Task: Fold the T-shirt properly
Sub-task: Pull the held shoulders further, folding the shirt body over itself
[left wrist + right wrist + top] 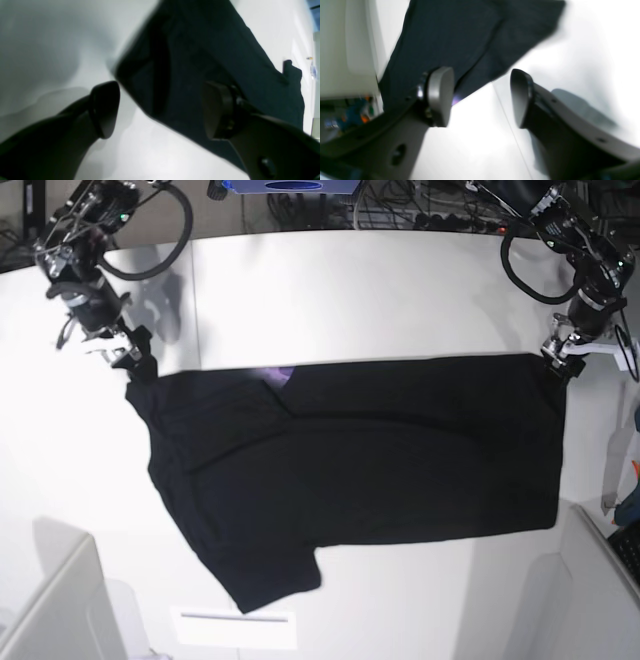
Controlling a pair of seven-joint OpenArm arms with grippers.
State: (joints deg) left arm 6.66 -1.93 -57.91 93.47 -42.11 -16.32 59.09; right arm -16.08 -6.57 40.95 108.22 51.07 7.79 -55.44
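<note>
T-shirt (380, 430) of plain black cloth lies across a white surface (70, 510), below two robot arms that reach in from the far side. The left gripper (160, 110), at the far right of the cloth in the base view, stands spread wide. Its two dark fingertips (106, 110) are well apart, with a corner of cloth visible between them but not pinched. The right gripper (480, 97), at the far left of the cloth, is also spread, its fingertips (520, 97) apart and nothing clamped between them. Whether any fingertip brushes the fabric cannot be told.

The base view shows what neither wrist view does: the whole spread of the shirt, its long far edge running between the two grippers, and a lobe of cloth reaching toward the near left. A white rectangle (235, 628) lies beside that lobe. A small purple patch (278, 375) shows at the far edge, left of the middle; the right wrist view catches purple too, beside one fingertip, while the left wrist view shows only black fabric. The right wrist view also reveals a thin seam line (507, 117) in the surface. The left wrist view gives a close look at creases by the corner, partly blurred.
</note>
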